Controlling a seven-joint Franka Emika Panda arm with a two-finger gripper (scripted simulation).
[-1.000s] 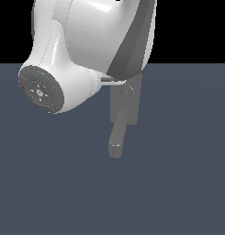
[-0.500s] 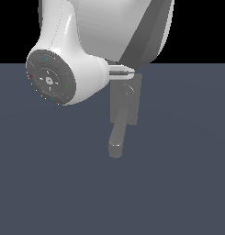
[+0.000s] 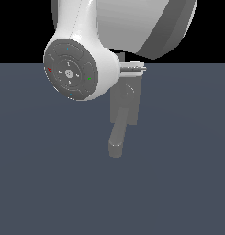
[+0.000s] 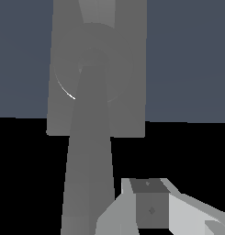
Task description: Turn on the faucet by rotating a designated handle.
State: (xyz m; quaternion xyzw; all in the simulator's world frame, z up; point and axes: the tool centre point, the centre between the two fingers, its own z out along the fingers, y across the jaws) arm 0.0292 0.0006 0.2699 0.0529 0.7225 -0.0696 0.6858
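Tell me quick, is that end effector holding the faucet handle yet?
End effector: not holding it yet; it shows beside the handle, and its jaws are not closed around it.

A flat, dark slate-blue surface (image 3: pixel 178 174) carries a single grey faucet (image 3: pixel 125 112), its rectangular base plate standing upright, though the robot's body appears to hide the plate's top edge.

Flat, even simulator light with no cast shadows. The robot arm (image 3: pixel 81 69) shows soft gloss; the faucet (image 3: pixel 124 114) looks matte, edges slightly blurred. Background at twelve o'clock is pure black.
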